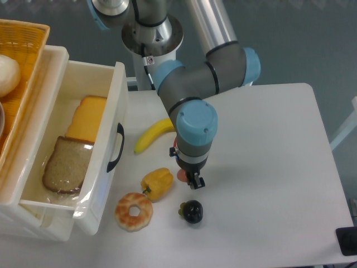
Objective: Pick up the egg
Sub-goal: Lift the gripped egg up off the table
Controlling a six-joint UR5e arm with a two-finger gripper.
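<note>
The egg [181,175] shows only as a small pinkish-tan sliver at the left of my gripper [189,180], near the middle of the white table. The gripper points straight down and is shut on the egg, whose larger part is hidden under the blue wrist. Gripper and egg hang a little above the tabletop, between the yellow pepper [158,183] and the dark round fruit [193,211].
A doughnut [134,211] lies front left of the pepper. A banana [152,135] lies behind, partly under the arm. The open white drawer [114,111] at left holds bread [67,164] and cheese [88,118]. A wicker basket [28,61] holds a pale ball [6,74].
</note>
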